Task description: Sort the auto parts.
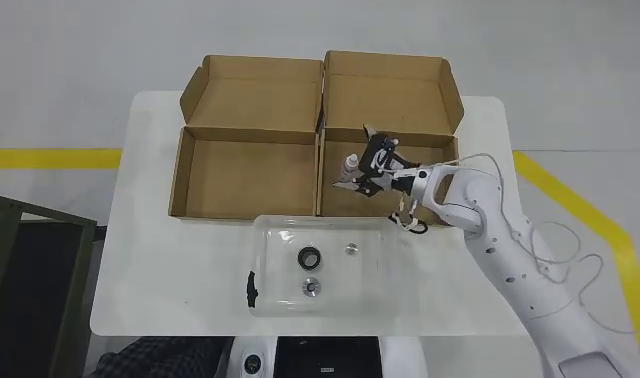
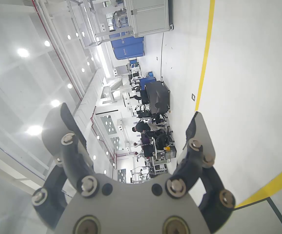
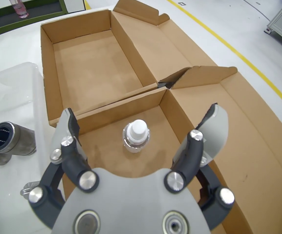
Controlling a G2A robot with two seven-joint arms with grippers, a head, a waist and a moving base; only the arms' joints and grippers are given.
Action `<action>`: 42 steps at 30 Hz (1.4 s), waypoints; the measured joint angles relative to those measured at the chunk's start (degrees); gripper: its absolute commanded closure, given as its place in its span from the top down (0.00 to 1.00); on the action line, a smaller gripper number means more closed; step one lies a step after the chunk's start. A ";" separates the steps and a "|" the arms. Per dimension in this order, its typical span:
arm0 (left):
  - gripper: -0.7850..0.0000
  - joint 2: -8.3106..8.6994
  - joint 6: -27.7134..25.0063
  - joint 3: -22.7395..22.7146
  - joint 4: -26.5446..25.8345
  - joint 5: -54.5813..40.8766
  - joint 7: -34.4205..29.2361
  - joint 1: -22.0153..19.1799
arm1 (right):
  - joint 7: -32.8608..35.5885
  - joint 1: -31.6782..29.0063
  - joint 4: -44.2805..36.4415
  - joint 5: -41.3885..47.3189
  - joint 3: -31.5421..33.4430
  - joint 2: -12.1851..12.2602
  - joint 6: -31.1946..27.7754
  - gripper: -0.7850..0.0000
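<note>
A small clear bottle with a white cap [image 3: 136, 137] stands upright on the floor of the right cardboard box [image 3: 241, 147]. My right gripper [image 3: 142, 115] hovers well above it, open, one finger on each side and not touching. From above, the right gripper [image 1: 358, 174] is over the left half of that box [image 1: 345, 206], beside the capped bottle [image 1: 351, 163]. The left cardboard box [image 1: 250, 178] holds nothing. My left gripper [image 2: 130, 113] is open, holds nothing and faces the hall.
A clear plastic bin [image 1: 270, 223] at the table's front holds a black ring [image 1: 311, 258], two small silver parts [image 1: 351, 247] [image 1: 313, 286] and a black piece [image 1: 251, 288]. A steel cylinder bearing [image 3: 9, 140] lies in the bin beside the gripper. Both box lids stand open at the back.
</note>
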 measured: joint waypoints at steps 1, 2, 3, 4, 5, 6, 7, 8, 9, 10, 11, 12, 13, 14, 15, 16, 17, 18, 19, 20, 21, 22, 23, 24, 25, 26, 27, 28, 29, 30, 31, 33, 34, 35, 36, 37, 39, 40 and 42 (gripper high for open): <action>1.00 0.00 0.00 0.00 0.00 0.00 0.00 0.00 | 0.55 -0.50 -1.27 0.05 0.26 0.12 -0.32 1.00; 1.00 0.00 0.00 0.00 0.00 0.00 0.00 0.00 | 1.13 -1.03 -2.51 0.07 0.47 0.23 -0.65 1.00; 1.00 0.00 0.00 0.00 0.00 0.00 0.00 0.00 | 1.90 -1.77 -4.07 0.18 0.72 0.37 -1.04 1.00; 1.00 0.00 0.00 0.00 0.00 0.00 0.00 0.00 | 2.43 -2.33 -5.14 0.34 0.88 0.47 -1.32 1.00; 1.00 0.00 0.00 0.00 0.00 0.00 0.00 0.00 | 2.94 -2.87 -6.16 0.51 1.03 0.56 -1.60 1.00; 1.00 0.00 0.00 0.00 0.00 0.00 0.00 0.00 | 3.56 -3.59 -7.47 0.77 1.22 0.68 -1.95 1.00; 1.00 0.00 0.00 0.00 0.00 0.00 0.00 0.00 | 4.00 -4.12 -8.43 0.91 1.37 0.77 -2.13 1.00; 1.00 0.00 0.00 0.00 0.00 0.00 0.00 0.00 | 4.42 -4.66 -9.40 0.98 1.53 0.85 -2.26 1.00; 1.00 0.00 0.00 0.00 0.00 0.00 0.00 0.00 | 4.92 -5.40 -10.65 1.03 1.75 0.97 -2.37 1.00; 1.00 0.00 0.00 0.00 0.00 0.00 0.00 0.00 | 5.28 -5.94 -11.53 1.03 1.92 1.06 -2.44 1.00; 1.00 0.00 0.00 0.00 0.00 0.00 0.00 0.00 | 5.64 -6.47 -12.38 1.00 2.07 1.15 -2.58 1.00; 1.00 0.00 0.00 0.00 0.00 0.00 0.00 0.00 | 6.08 -7.16 -13.52 0.93 2.23 1.27 -2.91 1.00; 1.00 0.00 0.00 0.00 0.00 0.00 0.00 0.00 | 6.38 -7.68 -14.41 0.87 2.37 1.37 -3.19 1.00; 1.00 0.00 0.00 0.00 0.00 0.00 0.00 0.00 | 6.69 -8.20 -15.29 0.76 2.50 1.46 -3.47 1.00; 1.00 0.00 0.00 0.00 0.00 0.00 0.00 0.00 | 7.09 -8.91 -16.47 0.60 2.67 1.60 -3.85 1.00; 1.00 0.00 0.00 0.00 0.00 0.00 0.00 0.00 | 7.38 -9.48 -17.34 0.48 2.80 1.70 -4.15 1.00; 1.00 0.00 0.00 0.00 0.00 0.00 0.00 0.00 | 7.68 -10.03 -18.19 0.28 2.93 1.81 -4.49 1.00; 1.00 0.00 0.00 0.00 0.00 0.00 0.00 0.00 | 8.17 -10.79 -19.28 -0.13 3.10 1.96 -4.98 1.00; 1.00 0.00 0.00 0.00 0.00 0.00 0.00 0.00 | 8.54 -11.37 -20.05 -0.43 3.21 2.08 -5.36 1.00; 1.00 0.00 0.00 0.00 0.00 0.00 0.00 0.00 | 8.89 -11.97 -20.76 -0.70 3.31 2.20 -5.75 1.00; 1.00 0.00 0.00 0.00 0.00 0.00 0.00 0.00 | 9.36 -12.76 -21.59 -1.01 3.43 2.35 -6.25 1.00; 1.00 0.00 0.00 0.00 0.00 0.00 0.00 0.00 | 9.74 -13.35 -22.15 -1.26 3.52 2.46 -6.63 1.00; 1.00 0.00 0.00 0.00 0.00 0.00 0.00 0.00 | 10.09 -13.91 -22.67 -1.49 3.60 2.58 -7.05 1.00; 1.00 0.00 0.00 0.00 0.00 0.00 0.00 0.00 | 10.48 -14.64 -23.25 -1.77 3.73 2.73 -7.58 1.00; 1.00 0.00 0.00 0.00 0.00 0.00 0.00 0.00 | 10.76 -15.19 -23.60 -2.02 3.86 2.84 -7.91 1.00; 1.00 0.00 0.00 0.00 0.00 0.00 0.00 0.00 | 11.05 -15.74 -23.91 -2.28 3.99 2.95 -8.19 1.00; 1.00 0.00 0.00 0.00 0.00 0.00 0.00 0.00 | 11.42 -16.51 -24.29 -2.65 4.17 3.11 -8.56 1.00; 1.00 0.00 0.00 0.00 0.00 0.00 0.00 0.00 | 11.66 -17.11 -24.56 -2.90 4.35 3.23 -8.78 1.00; 1.00 0.00 0.00 0.00 0.00 0.00 0.00 0.00 | 11.86 -17.71 -24.82 -3.13 4.56 3.35 -8.97 1.00; 1.00 0.00 0.00 0.00 0.00 0.00 0.00 0.00 | 12.08 -18.51 -25.17 -3.44 4.89 3.51 -9.19 1.00; 1.00 0.00 0.00 0.00 0.00 0.00 0.00 0.00 | 12.22 -19.12 -25.42 -3.63 5.16 3.64 -9.35 1.00; 1.00 0.00 0.00 0.00 0.00 0.00 0.00 0.00 | 12.61 -20.48 -26.16 -4.18 5.77 3.93 -9.82 1.00; 1.00 0.00 0.00 0.00 0.00 0.00 0.00 0.00 | 12.86 -21.03 -26.56 -4.57 5.99 4.05 -10.10 1.00; 1.00 0.00 0.00 0.00 0.00 0.00 0.00 0.00 | 13.07 -21.57 -26.93 -4.95 6.16 4.17 -10.35 1.00; 1.00 0.00 0.00 0.00 0.00 0.00 0.00 0.00 | 13.22 -22.28 -27.33 -5.36 6.31 4.31 -10.55 1.00; 1.00 0.00 0.00 0.00 0.00 0.00 0.00 0.00 | 13.23 -22.78 -27.50 -5.62 6.37 4.39 -10.61 1.00; 1.00 0.00 0.00 0.00 0.00 0.00 0.00 0.00 | 13.21 -23.72 -27.62 -6.17 6.37 4.53 -10.52 1.00; 1.00 0.00 0.00 0.00 0.00 0.00 0.00 0.00 | 13.22 -24.02 -27.62 -6.43 6.35 4.58 -10.36 1.00; 1.00 0.00 0.00 0.00 0.00 0.00 0.00 0.00 | 13.58 -24.57 -27.59 -7.20 6.26 4.66 -9.73 1.00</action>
